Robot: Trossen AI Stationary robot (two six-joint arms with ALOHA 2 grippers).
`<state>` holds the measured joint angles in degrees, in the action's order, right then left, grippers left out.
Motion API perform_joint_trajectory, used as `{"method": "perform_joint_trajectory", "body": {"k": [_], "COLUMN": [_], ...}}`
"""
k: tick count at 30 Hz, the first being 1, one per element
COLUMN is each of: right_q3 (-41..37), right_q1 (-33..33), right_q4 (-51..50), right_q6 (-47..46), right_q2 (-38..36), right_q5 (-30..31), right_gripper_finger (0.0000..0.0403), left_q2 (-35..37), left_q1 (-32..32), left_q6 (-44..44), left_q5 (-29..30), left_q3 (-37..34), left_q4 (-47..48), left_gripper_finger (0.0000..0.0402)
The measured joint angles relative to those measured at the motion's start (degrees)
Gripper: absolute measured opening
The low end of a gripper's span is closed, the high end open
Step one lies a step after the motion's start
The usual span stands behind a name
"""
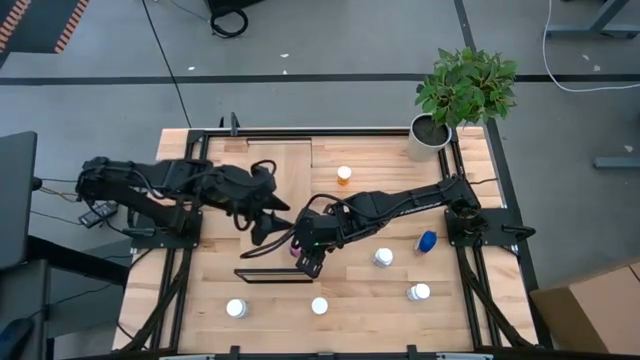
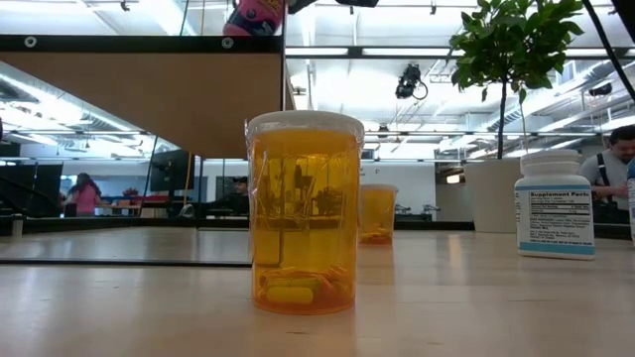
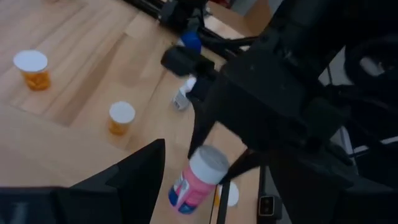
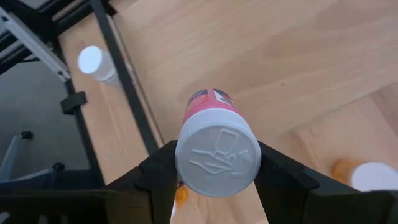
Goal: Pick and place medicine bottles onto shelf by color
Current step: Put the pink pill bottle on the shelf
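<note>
Near table centre, right gripper (image 4: 214, 171) pinches the pink bottle (image 4: 214, 146) by its white cap above the shelf (image 1: 262, 272). Left gripper (image 1: 262, 228), at its 9 o'clock, appears spread and holds nothing.

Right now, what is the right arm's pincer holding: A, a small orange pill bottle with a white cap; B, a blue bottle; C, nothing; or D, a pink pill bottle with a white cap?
D: the right wrist view shows the right pincer shut on the pink pill bottle with a white cap, one finger on each side of it, lifted above the light-wood tabletop.
</note>
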<state>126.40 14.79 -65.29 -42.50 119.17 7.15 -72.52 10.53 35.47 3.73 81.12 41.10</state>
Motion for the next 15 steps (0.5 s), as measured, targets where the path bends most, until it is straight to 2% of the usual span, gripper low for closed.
{"method": "perform_joint_trajectory", "body": {"k": [8,15], "right_q3": [0.06,1.07], "right_q1": [-0.17,-0.03], "right_q4": [-1.03,-0.17], "right_q6": [1.11,1.24], "right_q2": [-0.02,-0.02], "right_q5": [1.24,0.95], "right_gripper_finger": [0.0193,0.0193], "left_q2": [0.67,-0.28], "left_q1": [0.33,0.33], "left_q6": [-0.09,-0.04], "left_q5": [0.01,0.34], "left_q3": [-0.02,0.0], "left_q4": [5.38,5.38], "left_gripper_finger": [0.0286,0.0286]}}
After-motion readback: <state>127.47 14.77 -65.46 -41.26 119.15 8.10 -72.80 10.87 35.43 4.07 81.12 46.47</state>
